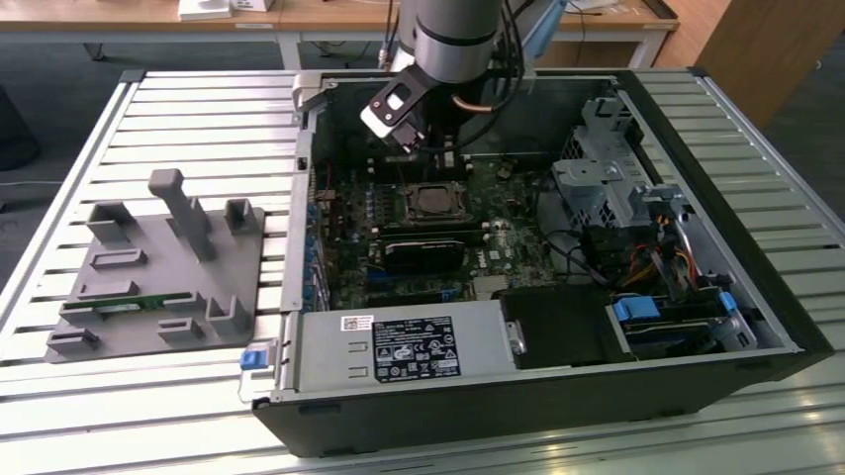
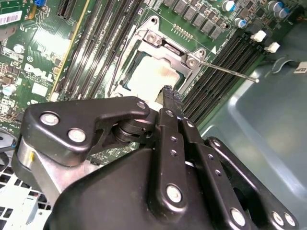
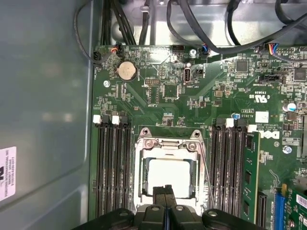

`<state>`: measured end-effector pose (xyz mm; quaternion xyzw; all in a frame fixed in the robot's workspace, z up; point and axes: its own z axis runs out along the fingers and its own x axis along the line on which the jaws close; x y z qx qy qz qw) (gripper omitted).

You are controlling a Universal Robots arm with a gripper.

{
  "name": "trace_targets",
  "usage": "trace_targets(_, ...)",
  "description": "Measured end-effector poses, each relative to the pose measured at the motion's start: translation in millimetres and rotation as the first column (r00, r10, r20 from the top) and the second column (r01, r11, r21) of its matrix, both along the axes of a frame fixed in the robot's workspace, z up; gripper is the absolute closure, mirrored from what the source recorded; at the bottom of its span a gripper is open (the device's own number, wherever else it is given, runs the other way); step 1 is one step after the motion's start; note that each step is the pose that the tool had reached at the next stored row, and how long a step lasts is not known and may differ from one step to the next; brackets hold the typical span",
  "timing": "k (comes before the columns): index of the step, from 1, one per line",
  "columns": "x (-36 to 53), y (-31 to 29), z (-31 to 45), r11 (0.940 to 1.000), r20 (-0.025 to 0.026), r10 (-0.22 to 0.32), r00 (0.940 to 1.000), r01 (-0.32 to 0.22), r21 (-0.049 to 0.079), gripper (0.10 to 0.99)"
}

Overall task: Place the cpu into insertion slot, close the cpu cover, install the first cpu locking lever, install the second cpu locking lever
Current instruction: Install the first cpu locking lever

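Open computer case (image 1: 528, 411) on slatted bench (image 1: 158, 129), cpu (image 3: 169, 171) sitting in insertion slot (image 3: 142, 175), cpu cover (image 3: 168, 143) lying over it, pincer (image 3: 165, 189) clenched empty by cover's edge

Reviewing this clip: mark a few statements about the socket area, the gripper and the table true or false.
1. The cpu lies in the insertion slot. True.
2. The cpu cover stands upright, open. False: it lies flat, framing the cpu.
3. The gripper holds the cpu. False: its fingers are together and empty, over the socket.
4. A grey fixture lies outside the computer case, on the exterior view's left. True.
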<state>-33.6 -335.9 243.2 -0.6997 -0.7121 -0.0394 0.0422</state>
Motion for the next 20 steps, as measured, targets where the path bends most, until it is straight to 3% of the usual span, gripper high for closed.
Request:
trace_targets(5, 0.0, 0.0, 6.2, 1.0, 0.0, 0.0, 1.0, 0.0, 0.0, 0.98)
trace_targets(11, -0.1, 0.0, 22.5, 1.0, 0.0, 0.0, 1.0, 0.0, 0.0, 0.98)
trace_targets(13, -0.3, 0.0, 24.7, 1.0, 0.0002, 0.001, 1.0, -0.001, 0.0, 0.98)
trace_targets(17, -0.4, 0.0, 24.7, 0.9977, 0.0001, 0.068, 0.9977, -0.068, 0.0, 0.98)
trace_targets(20, -0.4, 0.0, 24.5, 0.9924, 0.0002, 0.123, 0.9924, -0.123, 0.0, 0.98)
